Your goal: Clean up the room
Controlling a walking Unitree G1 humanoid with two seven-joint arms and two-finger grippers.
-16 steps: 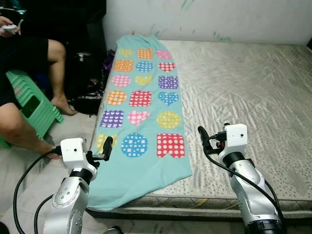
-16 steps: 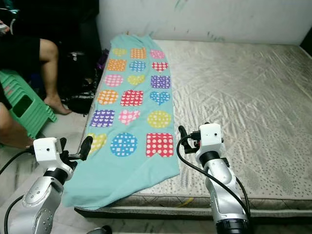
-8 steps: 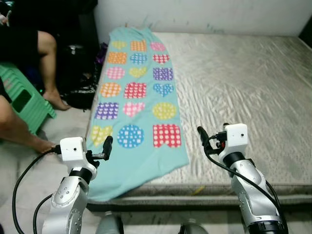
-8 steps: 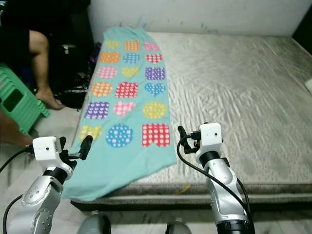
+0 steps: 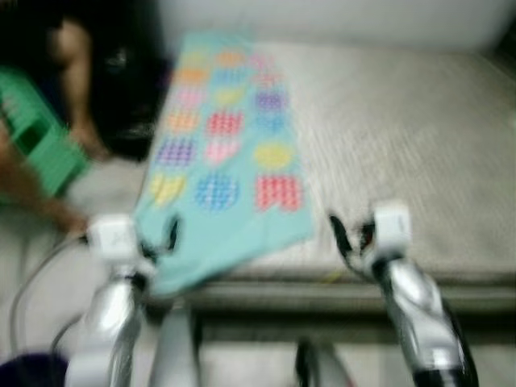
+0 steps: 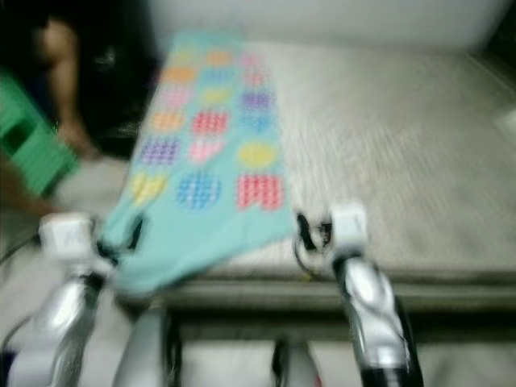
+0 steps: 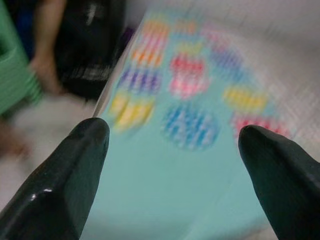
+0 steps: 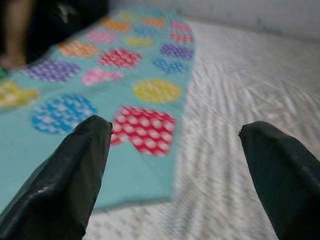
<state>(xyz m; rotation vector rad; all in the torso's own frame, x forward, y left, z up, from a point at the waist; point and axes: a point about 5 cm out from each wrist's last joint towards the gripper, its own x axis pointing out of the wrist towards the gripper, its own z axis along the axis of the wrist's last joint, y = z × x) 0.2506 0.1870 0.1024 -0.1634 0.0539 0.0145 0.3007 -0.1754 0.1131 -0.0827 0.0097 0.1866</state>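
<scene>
Head views: heavy motion blur throughout, edges smeared, light even and soft. Blanket (image 5: 234, 153) pattern reduced to coloured blobs (sharper in the right wrist view). Top left corner dark. Faint glare on left gripper's finger (image 7: 45, 191).

green stool (image 5: 36, 145) beside a person's leg (image 5: 76, 89).

Head views: you look forward and down, blurred, over the mattress (image 5: 403, 137).
Wrist views: each faces along its fingers; both share the patterned blanket (image 8: 125, 75).
</scene>
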